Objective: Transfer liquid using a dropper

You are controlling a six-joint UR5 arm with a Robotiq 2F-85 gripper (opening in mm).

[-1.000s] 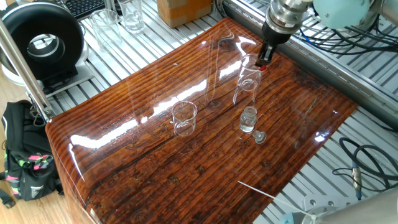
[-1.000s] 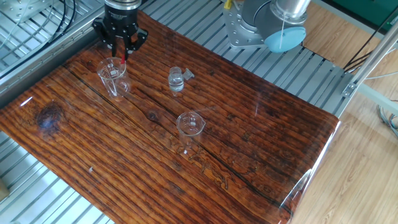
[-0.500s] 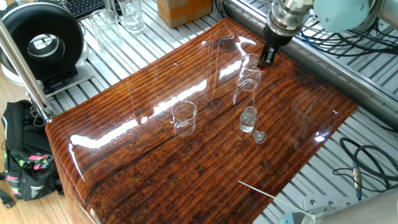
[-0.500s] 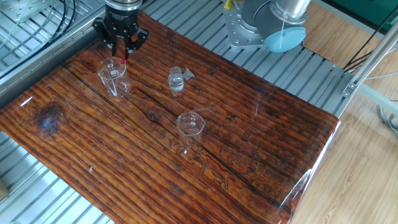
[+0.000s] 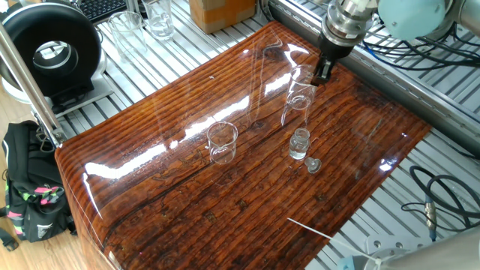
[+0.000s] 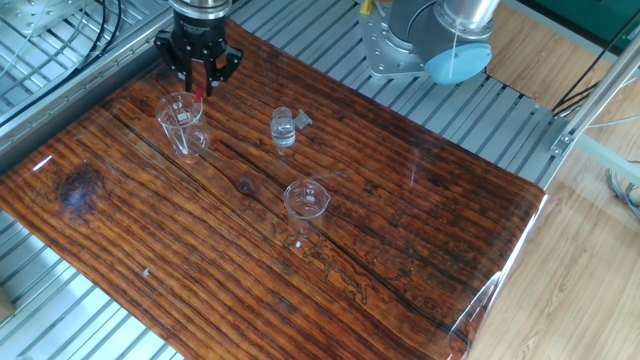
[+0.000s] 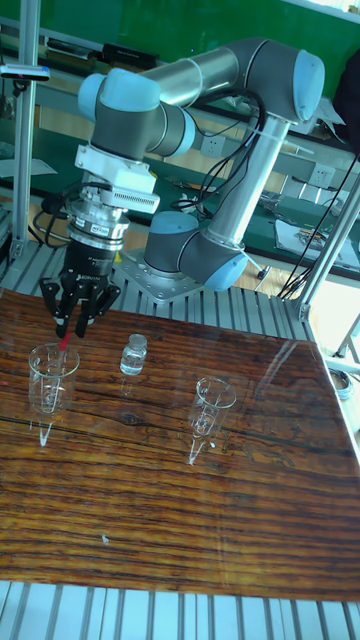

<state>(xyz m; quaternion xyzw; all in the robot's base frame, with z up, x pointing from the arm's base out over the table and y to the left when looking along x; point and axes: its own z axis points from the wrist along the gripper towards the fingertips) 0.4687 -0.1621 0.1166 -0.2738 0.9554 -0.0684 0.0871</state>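
Above the far beaker, the pincer (image 6: pixel 201 80) now sits a touch lower than half a second and a second ago: in the one fixed view the wrist has crept down towards the vessel mouth, small shift only. Pincer is partly open above the dropper (image 7: pixel 62 345), fingers apart and not holding the red bulb, which shows as a red speck just below the fingertips in the other fixed view and the tall fixed view. Dropper leans against the rim, tube running down into the vessel; the clear tube is hard to trace through the glass, so I cannot tell how far the tip sits above the bottom. Clear liquid shows in the small bottle, and whether any is inside the tube cannot be told. Everything else unchanged across the frames: the second beaker near mid bench, well apart from the first, the small bottle (image 6: pixel 283 128) between them toward the arm side, its stopper (image 5: pixel 313 165) lying just beside it on the bench (image 6: pixel 400 250). Judgement: the slow descent reads as lowering the open pincer to the dropper already in the source vessel, so the draw is probably still to come and the carry to the other vessel comes after. Watch for the tube clipping the rim on the way out, since the glass could tip.
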